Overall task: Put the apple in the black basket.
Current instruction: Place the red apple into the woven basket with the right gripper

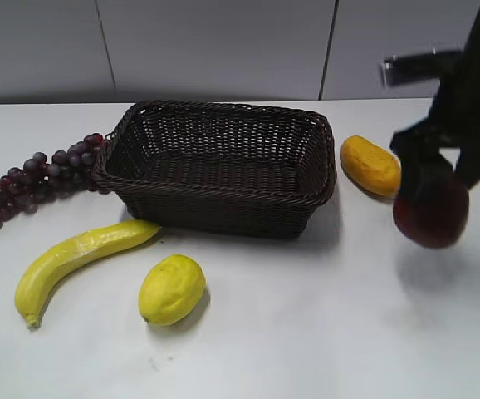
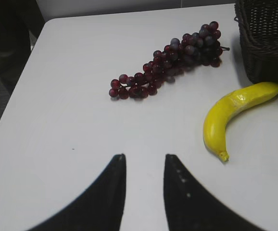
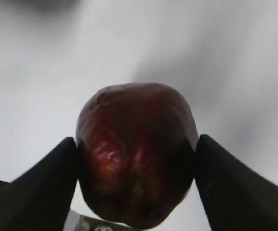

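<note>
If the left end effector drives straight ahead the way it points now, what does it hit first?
Probably the grape bunch: the open left end effector points over bare table toward it, the banana lying off to the side. Height is unclear.

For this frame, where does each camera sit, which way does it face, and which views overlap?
Exterior: in front of the table, slanting down at the black basket; the right end effector holds the apple aloft.
Left wrist: above the table's left end, facing grapes and banana; the left end effector shows, open and empty.
Right wrist: looking along its fingers at the clamped apple against blurred table.
Shared: exterior and left wrist both show grapes, banana, basket.
</note>
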`<state>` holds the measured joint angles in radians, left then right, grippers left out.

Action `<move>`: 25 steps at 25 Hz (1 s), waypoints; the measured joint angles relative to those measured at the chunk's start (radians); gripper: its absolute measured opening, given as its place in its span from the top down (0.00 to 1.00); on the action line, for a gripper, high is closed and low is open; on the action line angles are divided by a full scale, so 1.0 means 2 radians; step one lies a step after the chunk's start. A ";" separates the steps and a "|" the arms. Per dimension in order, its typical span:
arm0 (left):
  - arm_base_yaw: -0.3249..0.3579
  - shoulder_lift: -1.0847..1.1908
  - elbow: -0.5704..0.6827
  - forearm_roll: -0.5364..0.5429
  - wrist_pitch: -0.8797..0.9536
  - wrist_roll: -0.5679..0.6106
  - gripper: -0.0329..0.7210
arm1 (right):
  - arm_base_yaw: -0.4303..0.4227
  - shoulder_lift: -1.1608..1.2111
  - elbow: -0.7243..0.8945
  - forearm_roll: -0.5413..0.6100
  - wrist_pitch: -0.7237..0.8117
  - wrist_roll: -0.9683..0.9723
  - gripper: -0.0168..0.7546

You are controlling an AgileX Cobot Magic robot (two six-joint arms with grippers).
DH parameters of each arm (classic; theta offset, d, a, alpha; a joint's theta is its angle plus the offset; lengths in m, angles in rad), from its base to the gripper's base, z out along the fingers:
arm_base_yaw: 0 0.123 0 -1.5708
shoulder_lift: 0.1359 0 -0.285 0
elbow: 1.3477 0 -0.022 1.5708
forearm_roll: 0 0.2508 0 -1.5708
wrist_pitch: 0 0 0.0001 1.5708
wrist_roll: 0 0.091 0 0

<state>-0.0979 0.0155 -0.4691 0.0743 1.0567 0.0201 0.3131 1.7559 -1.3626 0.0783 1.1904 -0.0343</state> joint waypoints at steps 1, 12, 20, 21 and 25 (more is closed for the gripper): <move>0.000 0.000 0.000 0.000 0.000 0.000 0.69 | 0.003 0.004 -0.037 0.006 0.004 -0.011 0.28; 0.000 0.000 0.000 0.000 0.000 0.000 0.69 | 0.098 0.199 -0.409 0.012 0.008 -0.030 0.28; 0.000 0.000 0.000 0.000 0.000 0.000 0.69 | 0.134 0.323 -0.459 0.004 0.011 -0.030 0.28; 0.000 0.000 0.000 0.000 0.000 0.000 0.69 | 0.134 0.333 -0.459 0.002 0.011 -0.030 0.28; 0.000 0.000 0.000 0.000 0.000 0.000 0.69 | 0.134 0.361 -0.461 -0.001 0.011 -0.031 0.28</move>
<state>-0.0979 0.0155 -0.4691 0.0741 1.0567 0.0201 0.5814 2.4780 -2.2837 0.0768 1.2125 -0.0961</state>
